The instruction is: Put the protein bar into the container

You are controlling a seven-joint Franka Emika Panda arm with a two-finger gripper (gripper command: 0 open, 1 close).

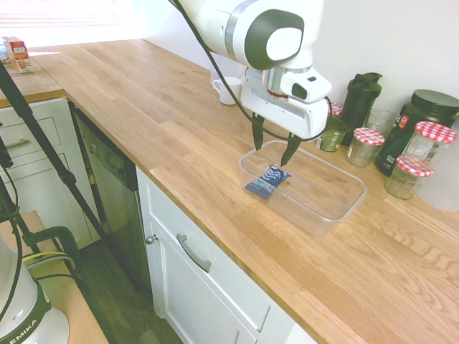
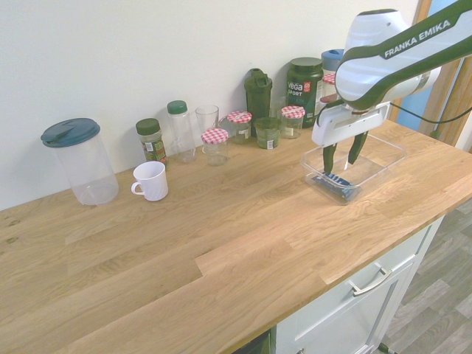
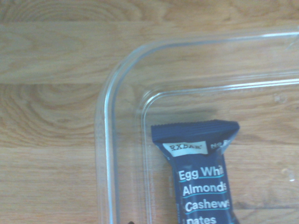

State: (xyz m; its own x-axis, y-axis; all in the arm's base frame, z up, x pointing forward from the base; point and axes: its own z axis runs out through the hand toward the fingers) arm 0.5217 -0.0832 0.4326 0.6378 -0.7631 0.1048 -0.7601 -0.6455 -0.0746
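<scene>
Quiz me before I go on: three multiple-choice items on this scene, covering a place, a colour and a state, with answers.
1. Where is the protein bar?
A) Inside the clear container
B) Inside the white mug
C) On the floor

2. What colour is its wrapper?
A) Red
B) Dark blue
C) Yellow

3. How does the pincer stand?
A) Shut
B) Open

C) Clamped on a jar

Answers:
1 A: the protein bar lies within the walls of the container.
2 B: the wrapper shows dark blue.
3 B: the pincer's fingers stand apart.
</scene>
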